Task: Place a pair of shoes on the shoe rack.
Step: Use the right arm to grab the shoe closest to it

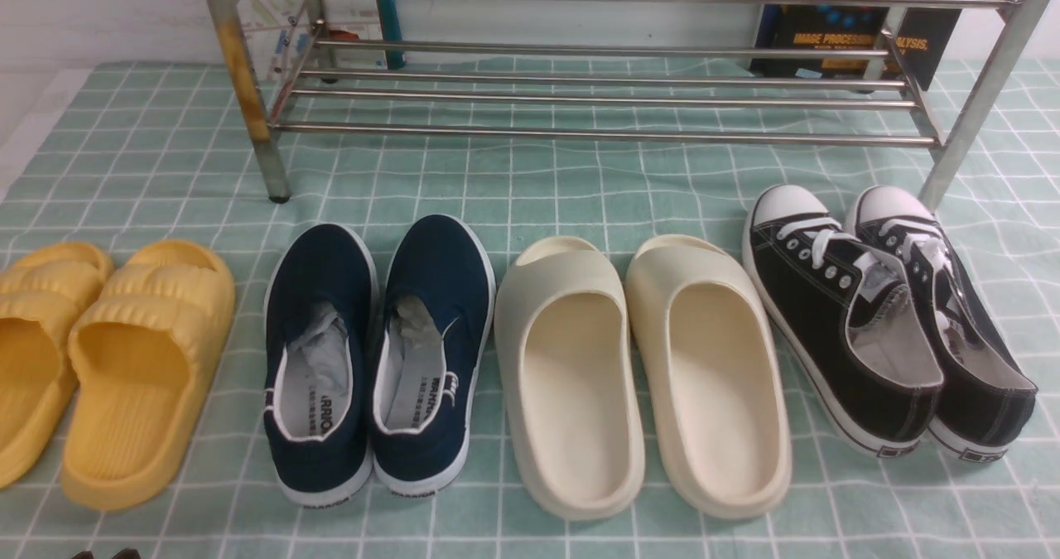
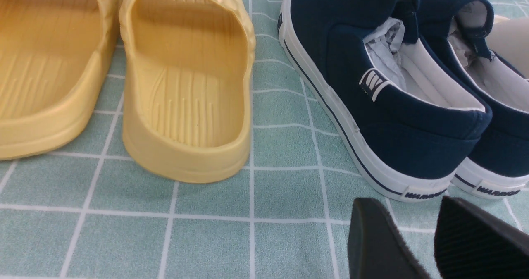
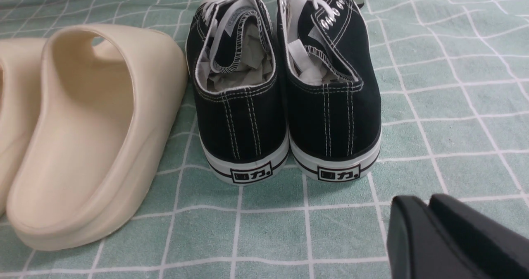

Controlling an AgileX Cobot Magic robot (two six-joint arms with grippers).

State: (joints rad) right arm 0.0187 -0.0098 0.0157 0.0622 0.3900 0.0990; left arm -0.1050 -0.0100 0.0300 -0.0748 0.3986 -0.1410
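Observation:
The pair of shoes, two black lace-up sneakers with white toe caps, stands side by side at the right end of the row, toes toward the shoe rack. The silver rack spans the back; its left leg is rust-stained. In the right wrist view the sneakers' heels face my right gripper, which sits a short way behind them and to one side, shut and empty. My left gripper hovers open just behind the navy shoes' heels, holding nothing.
On the green checked cloth, from left to right, lie yellow slides, navy slip-ons and cream slides, next to the sneakers. A dark book leans behind the rack's right end. The rack's right leg stands close to the sneakers' toes.

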